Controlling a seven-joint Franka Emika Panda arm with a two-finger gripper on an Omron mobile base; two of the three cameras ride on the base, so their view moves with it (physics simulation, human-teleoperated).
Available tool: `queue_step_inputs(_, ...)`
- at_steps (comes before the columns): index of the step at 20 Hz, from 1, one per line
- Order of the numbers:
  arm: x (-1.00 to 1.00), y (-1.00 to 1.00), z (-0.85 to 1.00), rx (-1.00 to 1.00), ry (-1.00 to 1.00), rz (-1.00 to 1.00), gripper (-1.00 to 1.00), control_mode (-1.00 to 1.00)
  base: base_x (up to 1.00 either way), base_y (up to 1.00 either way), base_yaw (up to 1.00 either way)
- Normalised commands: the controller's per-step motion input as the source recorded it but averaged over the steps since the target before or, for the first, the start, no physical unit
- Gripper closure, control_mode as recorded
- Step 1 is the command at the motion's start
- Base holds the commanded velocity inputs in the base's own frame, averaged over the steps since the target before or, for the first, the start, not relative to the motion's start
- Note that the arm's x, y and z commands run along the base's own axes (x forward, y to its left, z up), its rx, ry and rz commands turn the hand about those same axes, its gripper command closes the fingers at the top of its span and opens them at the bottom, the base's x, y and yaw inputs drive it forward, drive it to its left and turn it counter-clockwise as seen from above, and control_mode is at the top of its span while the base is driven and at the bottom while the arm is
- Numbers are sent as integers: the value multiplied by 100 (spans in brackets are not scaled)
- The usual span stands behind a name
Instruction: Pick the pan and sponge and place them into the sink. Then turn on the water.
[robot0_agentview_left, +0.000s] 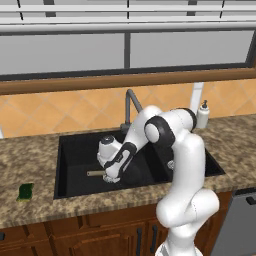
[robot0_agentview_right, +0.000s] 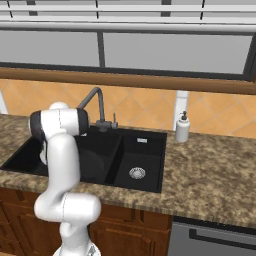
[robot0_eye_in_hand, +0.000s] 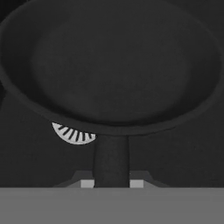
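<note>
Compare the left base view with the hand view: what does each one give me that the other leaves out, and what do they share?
Left base view: the sponge lying on the counter left of the sink, plus the faucet and soap bottle behind it.
Hand view: the pan seen as a full round bowl, with a silver drain peeking from under its rim.
Both: the pan's handle held in the pincer over the black basin.
</note>
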Motion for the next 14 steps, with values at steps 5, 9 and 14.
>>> queue_step_inputs(5, 17, 19, -41, 0, -6, 0, 100, -100, 0, 0, 0)
queue_step_inputs(9, 14, 19, -45, 0, -7, 0, 100, -100, 0, 0, 0)
queue_step_inputs(14, 9, 20, -49, 0, -10, 0, 100, -100, 0, 0, 0)
